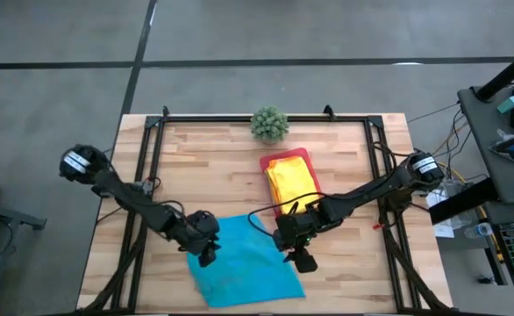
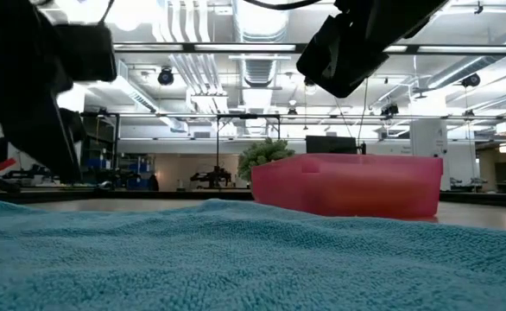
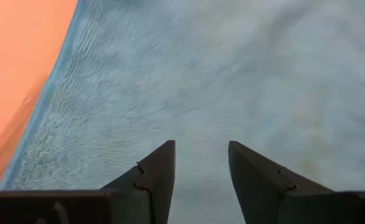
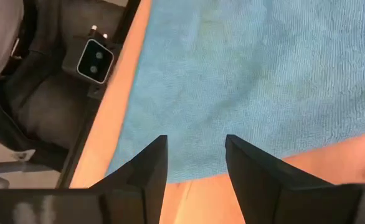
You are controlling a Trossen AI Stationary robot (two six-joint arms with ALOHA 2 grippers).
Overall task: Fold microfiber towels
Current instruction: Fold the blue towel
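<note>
While the turquoise towel (image 1: 244,263) lies spread flat on the near middle of the tabletop (image 1: 204,158), my left hand (image 1: 206,253) hangs over its left edge and my right hand (image 1: 302,259) over its right edge, both with fingers parted and holding nothing. The cloth sits between them, each hand about equally close, its longer run seemingly slanting from the far left toward the near right, though the overhead angle leaves me unsure. Beyond the right hand, folded yellow towel (image 1: 292,182) rests on the pink tray (image 1: 285,158), with the potted plant (image 1: 269,124) farther back.
</note>
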